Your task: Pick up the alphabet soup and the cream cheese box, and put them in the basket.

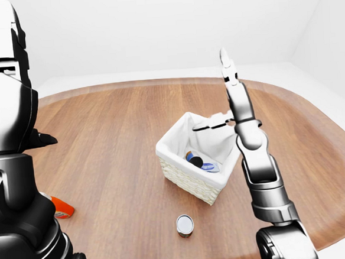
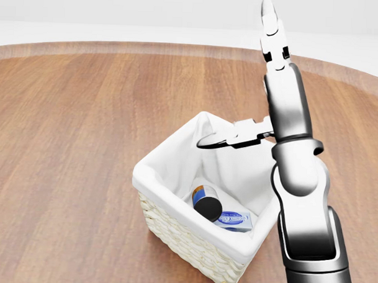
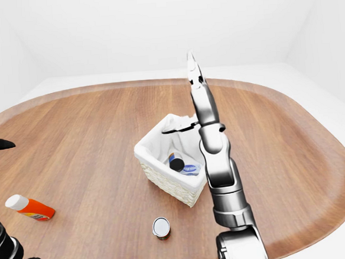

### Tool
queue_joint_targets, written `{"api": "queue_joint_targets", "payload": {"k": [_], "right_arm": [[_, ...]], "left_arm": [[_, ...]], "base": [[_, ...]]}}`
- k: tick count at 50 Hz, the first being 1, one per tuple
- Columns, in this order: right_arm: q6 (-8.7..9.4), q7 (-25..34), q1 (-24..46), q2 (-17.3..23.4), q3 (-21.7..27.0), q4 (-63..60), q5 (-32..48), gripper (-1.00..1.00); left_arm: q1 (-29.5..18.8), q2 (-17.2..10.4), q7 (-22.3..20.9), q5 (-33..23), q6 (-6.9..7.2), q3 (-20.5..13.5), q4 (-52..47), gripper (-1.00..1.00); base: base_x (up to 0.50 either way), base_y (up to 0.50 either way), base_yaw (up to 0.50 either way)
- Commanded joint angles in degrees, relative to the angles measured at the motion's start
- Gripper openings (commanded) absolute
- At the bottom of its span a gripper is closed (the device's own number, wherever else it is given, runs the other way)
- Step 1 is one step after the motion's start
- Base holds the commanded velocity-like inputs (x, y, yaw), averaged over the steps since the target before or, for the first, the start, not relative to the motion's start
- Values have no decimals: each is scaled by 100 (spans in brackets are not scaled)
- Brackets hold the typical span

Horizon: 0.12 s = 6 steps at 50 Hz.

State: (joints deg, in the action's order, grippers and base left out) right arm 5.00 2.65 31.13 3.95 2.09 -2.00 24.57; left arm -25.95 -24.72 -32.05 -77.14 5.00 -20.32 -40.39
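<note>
You are looking at a broad oval table of warm brown wood, its grain running in long streaks under a soft satin sheen. On it, the pale woven wicker basket looks rough and knotty outside, while its white cloth lining falls in matt, soft folds. Your right hand and forearm read as polished grey metal with bright highlights. The small silver-topped can shines like tin; the orange bottle looks like smooth plastic.
</note>
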Motion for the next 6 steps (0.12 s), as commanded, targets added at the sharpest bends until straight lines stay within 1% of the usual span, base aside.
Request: {"api": "queue_joint_targets", "payload": {"k": [1, 3, 6], "right_arm": [[0, -872, 310, 157, 335, 48, -984, 100], [0, -1146, 364, 180, 420, 206, -1210, 100], [0, -1368, 377, 248, 421, 408, -1502, 100]], "left_arm": [[-12, -2, 13, -67, 0, 4, 69, 100], [-15, -1, 19, -64, 0, 6, 78, 100], [-11, -4, 23, -54, 0, 3, 81, 100]], "base": [[0, 0, 0], [0, 0, 0], [0, 0, 0]]}}
